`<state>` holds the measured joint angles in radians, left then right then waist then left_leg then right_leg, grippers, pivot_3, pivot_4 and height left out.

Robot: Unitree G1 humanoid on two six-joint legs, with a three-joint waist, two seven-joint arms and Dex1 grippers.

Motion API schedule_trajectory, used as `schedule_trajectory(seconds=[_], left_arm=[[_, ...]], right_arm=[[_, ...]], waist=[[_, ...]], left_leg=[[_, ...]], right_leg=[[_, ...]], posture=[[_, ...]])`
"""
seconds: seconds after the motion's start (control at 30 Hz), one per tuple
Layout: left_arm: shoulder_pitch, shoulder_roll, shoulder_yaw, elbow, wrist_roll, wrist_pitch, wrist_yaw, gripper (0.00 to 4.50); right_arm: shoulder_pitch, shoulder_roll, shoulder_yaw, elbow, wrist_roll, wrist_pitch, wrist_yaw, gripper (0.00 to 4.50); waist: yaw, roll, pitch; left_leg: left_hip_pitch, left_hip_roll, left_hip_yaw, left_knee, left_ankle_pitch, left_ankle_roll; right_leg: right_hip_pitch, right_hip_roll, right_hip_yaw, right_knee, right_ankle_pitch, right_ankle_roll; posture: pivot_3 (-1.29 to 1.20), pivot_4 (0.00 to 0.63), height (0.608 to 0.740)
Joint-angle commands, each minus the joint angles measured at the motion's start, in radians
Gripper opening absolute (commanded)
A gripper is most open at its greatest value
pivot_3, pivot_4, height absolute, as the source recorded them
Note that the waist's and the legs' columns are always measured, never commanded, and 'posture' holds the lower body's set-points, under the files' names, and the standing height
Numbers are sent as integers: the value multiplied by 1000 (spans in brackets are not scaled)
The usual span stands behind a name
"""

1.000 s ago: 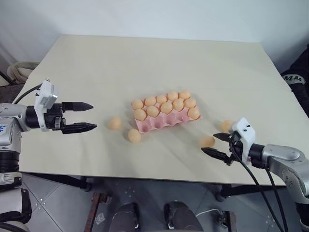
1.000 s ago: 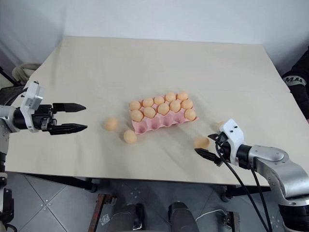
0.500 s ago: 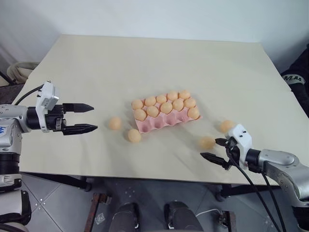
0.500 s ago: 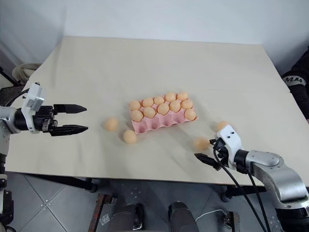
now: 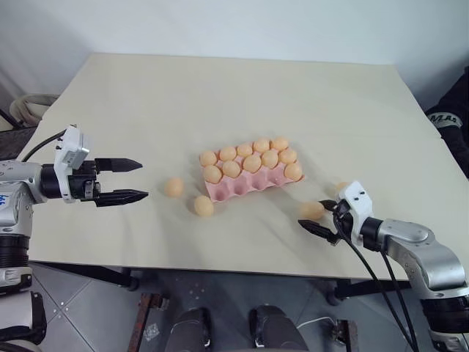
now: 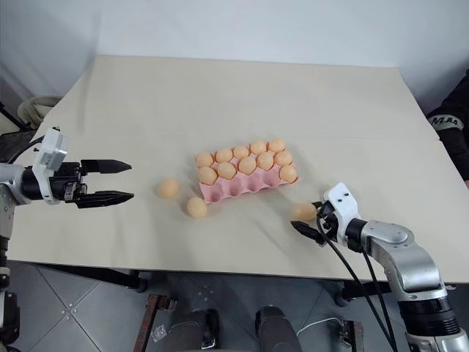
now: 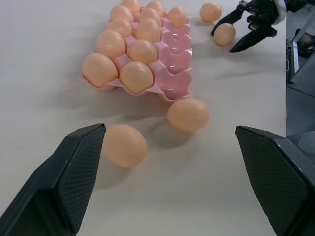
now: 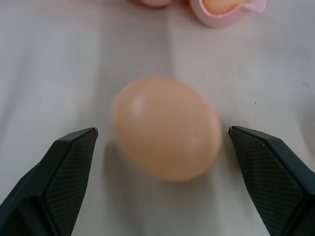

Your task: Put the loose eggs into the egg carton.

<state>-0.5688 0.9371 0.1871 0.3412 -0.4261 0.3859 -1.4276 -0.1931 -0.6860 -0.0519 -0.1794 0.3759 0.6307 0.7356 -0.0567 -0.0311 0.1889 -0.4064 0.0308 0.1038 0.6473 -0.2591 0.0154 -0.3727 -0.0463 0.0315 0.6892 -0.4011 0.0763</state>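
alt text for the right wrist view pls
A loose egg lies on the table directly ahead of the open right gripper, framed between its two black fingers but not yet gripped. A corner of the pink egg carton shows beyond it.

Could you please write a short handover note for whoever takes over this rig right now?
Left gripper: open, holding nothing, hovering over the table's left side, pointing towards the two left eggs.
Right gripper: open, low at the table's near right, fingers either side of an egg but not closed on it.
Carton: mid-table, ten eggs in the two far rows, one in the near row's right-hand cup; the near row's other four cups are empty.
Loose eggs: four on the table. Two left of the carton, two to its right, one of them beyond the right gripper.
Done: none of the four placed.
Left: grasp and seat all four.
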Motion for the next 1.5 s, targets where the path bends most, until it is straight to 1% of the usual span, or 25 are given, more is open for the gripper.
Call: schedule_trajectory(seconds=[0.03,0.17,0.2,0.23,0.4,0.43,0.6,0.73,0.83,1.0,1.07,1.17,1.37,1.5], left_arm=[[11,24,40,-43,-27,2,10,4500],[20,25,45,-52,-30,5,17,4500],[21,25,46,-54,-31,5,19,4500],[23,25,47,-56,-32,5,22,4500],[26,26,48,-55,-33,3,26,4500],[26,26,48,-54,-33,3,27,4500],[26,24,45,-54,-35,1,32,4500],[23,21,41,-52,-35,0,34,4500],[23,20,40,-53,-38,-1,36,4500],[27,20,42,-58,-40,0,40,4500],[33,18,45,-66,-43,2,45,4500],[48,19,55,-80,-48,6,52,4500],[93,32,86,-119,-62,20,66,4500],[116,37,98,-144,-72,31,77,4500]], right_arm=[[-15,18,1,21,-11,-20,-7,4463],[-24,27,6,32,-17,-36,-2,4463],[-23,27,7,30,-18,-42,2,4092],[-21,28,5,25,-15,-42,5,3916],[-19,21,5,5,-9,-32,18,2155],[-20,18,4,-1,-6,-28,22,2011],[-60,13,-5,-40,8,-4,26,1958],[-148,25,14,-81,28,50,22,1958],[-240,63,35,-95,38,80,-1,1958],[-362,163,94,-102,40,128,-49,1958],[-382,204,134,-73,12,110,-70,1958],[-386,230,181,-15,-39,56,-77,1958],[-407,248,211,108,-104,-31,-75,1958],[-450,263,203,197,-139,-84,-73,1958]], waist=[[-1,0,0],[-1,0,0],[-1,0,0],[-1,0,0],[0,0,0],[0,0,0],[-1,0,0],[-3,0,0],[-3,0,0],[-2,0,0],[-2,0,0],[-2,0,0],[-3,0,0],[-8,0,0]], left_leg=[[0,0,0,0,0,0],[0,0,0,0,0,0],[0,0,0,0,0,0],[0,0,0,0,0,0],[0,0,0,0,0,0],[0,0,0,-1,0,0],[0,0,0,-1,0,0],[0,0,0,0,0,0],[0,0,0,-1,0,0],[-1,0,0,-1,0,0],[-1,0,-1,-2,0,0],[-2,0,0,-1,-1,0],[-2,0,-1,-1,-1,0],[-2,0,0,-1,-1,0]], right_leg=[[0,0,0,0,0,0],[0,0,0,1,0,0],[0,0,0,1,0,0],[0,0,0,0,0,0],[0,0,0,0,0,0],[0,0,0,0,0,0],[0,0,0,0,0,0],[0,0,0,0,0,0],[-1,0,0,0,0,0],[-2,0,0,0,0,0],[-2,0,-1,-1,0,0],[-2,0,-1,-1,0,0],[-2,-1,-1,-2,0,0],[-2,-1,-1,-1,0,0]], posture=[[0,150,740],[0,150,740],[0,150,740],[0,150,740],[0,150,740],[0,150,740],[0,150,740],[0,150,740],[0,150,740],[0,150,740],[0,150,740],[0,150,740],[0,150,740],[0,150,740]])
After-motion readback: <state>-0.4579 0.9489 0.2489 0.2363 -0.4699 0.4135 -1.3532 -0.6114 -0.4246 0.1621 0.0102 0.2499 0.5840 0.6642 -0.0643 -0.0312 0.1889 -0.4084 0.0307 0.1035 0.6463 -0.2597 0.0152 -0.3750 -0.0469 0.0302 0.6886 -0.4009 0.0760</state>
